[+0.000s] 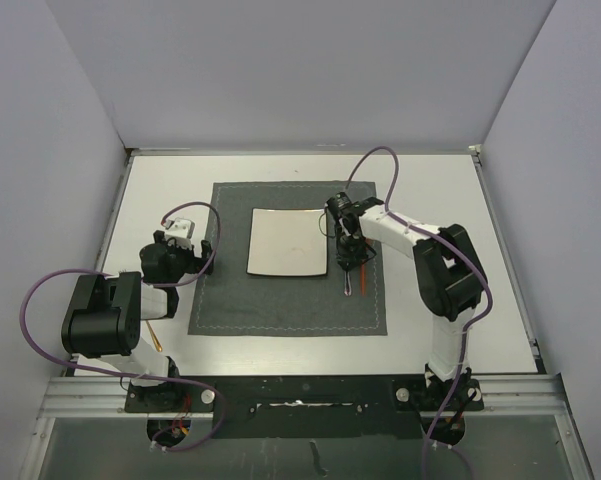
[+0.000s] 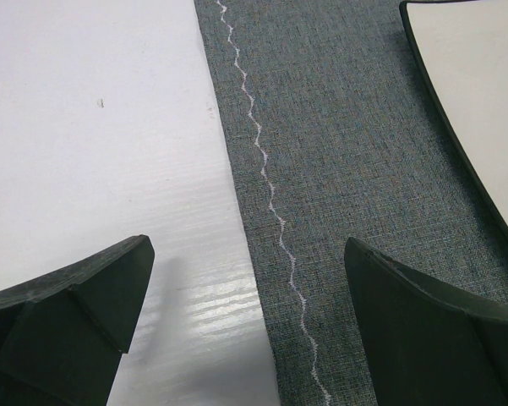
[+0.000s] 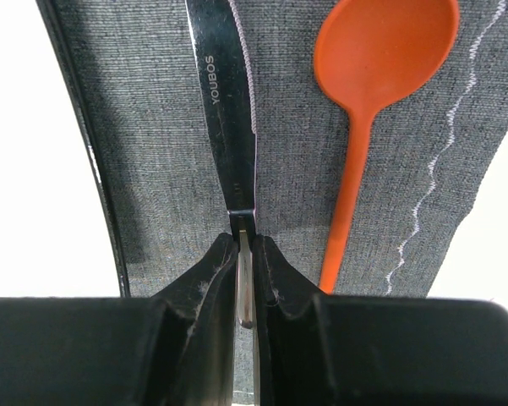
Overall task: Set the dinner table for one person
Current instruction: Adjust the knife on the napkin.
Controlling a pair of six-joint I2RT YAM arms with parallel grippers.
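The white dinner table [image 1: 160, 200] carries a dark grey placemat [image 1: 280, 305] with a white square plate [image 1: 290, 242] on it. My right gripper [image 1: 347, 250] is just right of the plate, shut on the handle of a steel knife [image 3: 228, 127]. The knife's blade lies along the mat between the plate's edge [image 3: 34, 152] and an orange spoon [image 3: 380, 59]. In the top view the knife [image 1: 347, 282] and the spoon [image 1: 365, 277] lie side by side. My left gripper [image 1: 207, 257] is open and empty over the mat's left edge [image 2: 247, 254].
A thin orange-brown stick [image 1: 155, 335] lies on the table beside the left arm's base. The left wrist view shows bare table [image 2: 93, 127], the stitched placemat [image 2: 346, 152] and a corner of the plate [image 2: 482, 85]. Walls enclose the table on three sides.
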